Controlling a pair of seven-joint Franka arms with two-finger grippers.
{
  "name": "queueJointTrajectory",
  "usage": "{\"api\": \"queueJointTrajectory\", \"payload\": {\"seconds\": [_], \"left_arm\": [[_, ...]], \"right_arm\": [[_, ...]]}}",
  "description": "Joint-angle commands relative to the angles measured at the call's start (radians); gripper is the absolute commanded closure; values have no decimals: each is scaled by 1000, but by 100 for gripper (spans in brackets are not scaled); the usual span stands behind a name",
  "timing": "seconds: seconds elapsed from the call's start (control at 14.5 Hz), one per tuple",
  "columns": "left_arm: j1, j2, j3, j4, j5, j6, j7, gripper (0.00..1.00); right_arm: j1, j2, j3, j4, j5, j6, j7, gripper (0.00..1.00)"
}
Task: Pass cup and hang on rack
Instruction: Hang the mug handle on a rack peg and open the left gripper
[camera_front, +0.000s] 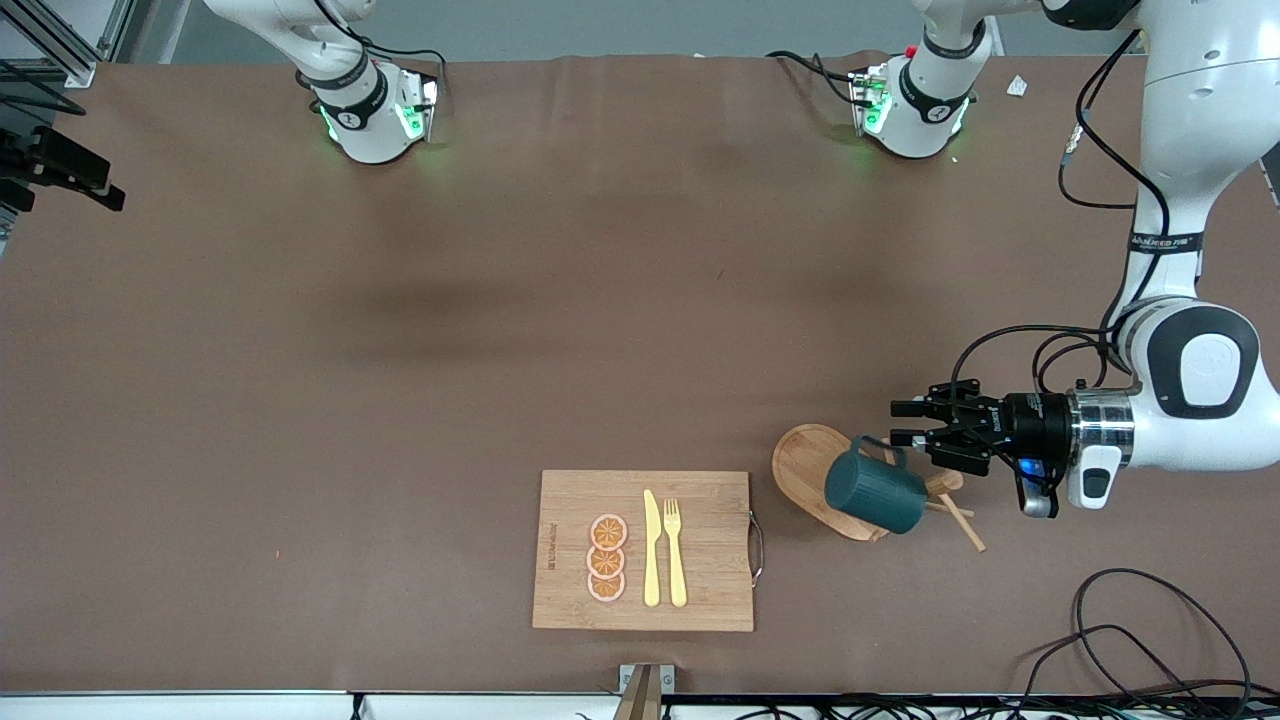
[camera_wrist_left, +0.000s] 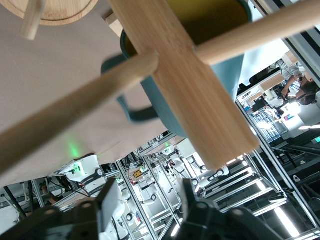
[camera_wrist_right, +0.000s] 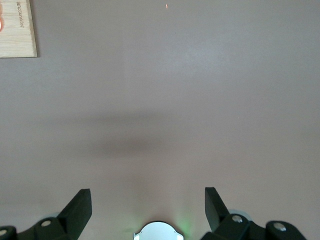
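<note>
Teal ribbed cup (camera_front: 877, 492) hanging tilted on the wooden mug rack (camera_front: 815, 470) beside the cutting board (camera_front: 643, 550), left pincer (camera_front: 907, 423) spread empty just above its handle, right pincer (camera_wrist_right: 148, 202) spread, waiting over bare tabletop (camera_front: 400, 350).

1. I see a brown worktop (camera_front: 400, 350) with a bamboo cutting board (camera_front: 700, 600) lying near the front camera's edge.
2. On the board I count three orange slices (camera_front: 607, 558) in a short row.
3. Beside them lie a yellow knife (camera_front: 651, 548) and a yellow fork (camera_front: 675, 550), parallel and just apart.
4. The board has a metal handle (camera_front: 757, 548) on its edge toward the left arm's end.
5. Loose black cables (camera_front: 1150, 640) lie at the worktop's corner there.
</note>
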Motion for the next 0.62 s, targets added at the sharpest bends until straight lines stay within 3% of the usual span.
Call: {"api": "queueJointTrajectory", "payload": {"seconds": [0.0,0.21,0.55], "left_arm": [[-2,-55,4,16,0,-11,-110,0],[-4,-104,-4,50,116,-9,-207,0],[-40,-227,-16,57,431,-9,-230,0]], "right_arm": [[7,-25,0,-23,-12,-1,-9,0],[7,-25,0,-23,-12,1,-9,0],[14,-25,0,-23,-12,1,-9,0]]}}
